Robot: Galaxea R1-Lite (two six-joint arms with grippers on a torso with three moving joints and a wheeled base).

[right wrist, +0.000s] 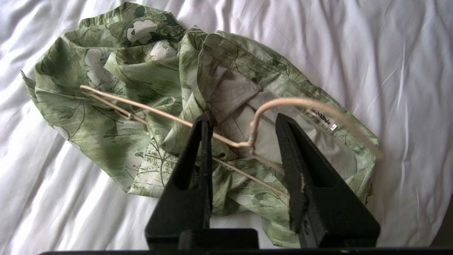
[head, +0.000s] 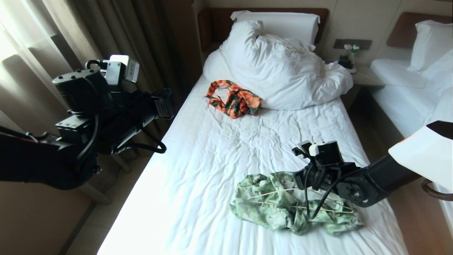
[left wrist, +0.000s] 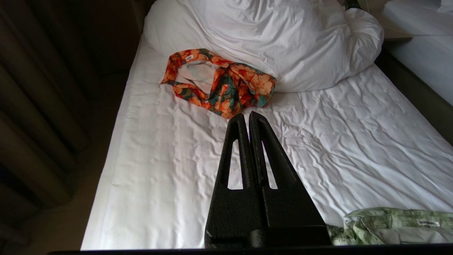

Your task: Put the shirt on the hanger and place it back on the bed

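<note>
Head view: we see the bed [head: 198,148] with its wrinkled white sheet running away from us toward a dark headboard [head: 219,24]. The shirt [head: 279,209] lies crumpled on the near part of the sheet, toward the right edge, with the hanger [head: 276,193] lying across its top. The right gripper [head: 305,177] sits over the shirt's right part; it and its cables cover the hook and middle of the hanger. The left gripper [head: 161,106] is held off the left side of the bed, in front of the curtain [head: 88,32]. Further up the sheet lies an orange floral garment [head: 235,99], touching the bunched duvet [head: 283,71]; a pillow [head: 279,23] stands behind it. A nightstand [head: 364,76] separates this bed from a second bed [head: 407,95] at right.

Left wrist view: the left gripper [left wrist: 247,117] has its jaws pressed together, holding nothing, above bare sheet between the orange garment [left wrist: 219,83] and the shirt [left wrist: 389,225], whose collar label shows at the frame corner.

Right wrist view: the right gripper [right wrist: 244,122] has its jaws apart, straddling the hanger's [right wrist: 155,111] twisted neck without clamping it. The hook curves over the shirt's [right wrist: 106,106] collar; the wire shoulders rest on top of the fabric.
</note>
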